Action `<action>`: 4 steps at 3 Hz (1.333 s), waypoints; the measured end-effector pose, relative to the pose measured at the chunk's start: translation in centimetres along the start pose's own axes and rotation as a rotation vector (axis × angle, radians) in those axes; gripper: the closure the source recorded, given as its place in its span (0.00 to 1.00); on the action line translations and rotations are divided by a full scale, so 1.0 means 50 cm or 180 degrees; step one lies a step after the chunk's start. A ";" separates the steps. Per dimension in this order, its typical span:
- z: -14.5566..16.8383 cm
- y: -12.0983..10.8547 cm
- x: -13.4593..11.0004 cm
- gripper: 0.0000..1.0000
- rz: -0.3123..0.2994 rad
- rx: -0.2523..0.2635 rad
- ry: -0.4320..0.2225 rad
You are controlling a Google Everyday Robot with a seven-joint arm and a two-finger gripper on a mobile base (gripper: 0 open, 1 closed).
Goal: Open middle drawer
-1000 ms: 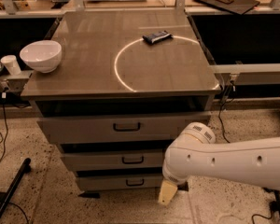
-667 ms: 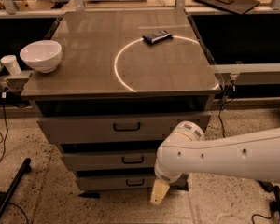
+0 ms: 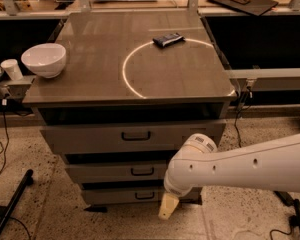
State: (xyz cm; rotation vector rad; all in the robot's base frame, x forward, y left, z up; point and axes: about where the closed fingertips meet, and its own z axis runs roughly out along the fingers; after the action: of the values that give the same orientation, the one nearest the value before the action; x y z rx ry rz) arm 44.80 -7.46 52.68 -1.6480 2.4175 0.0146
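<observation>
Well, the middle drawer (image 3: 107, 173) sat in the front of the bench (image 3: 90, 34), between the taller top drawer (image 3: 85, 137) and the bottom drawer (image 3: 110, 196), and it looked pushed in, its small black handle (image 3: 142, 171) untouched. The hand (image 3: 168, 206) hung low, in front of the bottom drawer's right end and near the floor, below and right of that handle and apart from it; I could not tell whether it was open or closed. The white arm (image 3: 245, 166) reached in from the right. On top, a white bowl (image 3: 44, 60) stood by the left edge, and a dark packet (image 3: 168, 39) lay toward the far right corner.
</observation>
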 end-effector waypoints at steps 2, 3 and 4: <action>0.062 -0.003 -0.060 0.00 -0.0097 -0.0030 -0.0097; 0.077 -0.008 -0.075 0.00 -0.0112 0.0056 -0.0114; 0.096 -0.018 -0.095 0.00 -0.0047 0.0306 -0.0110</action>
State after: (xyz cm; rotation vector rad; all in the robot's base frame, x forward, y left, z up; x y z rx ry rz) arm 48.13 -2.83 48.98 -1.6103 2.3420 -0.0737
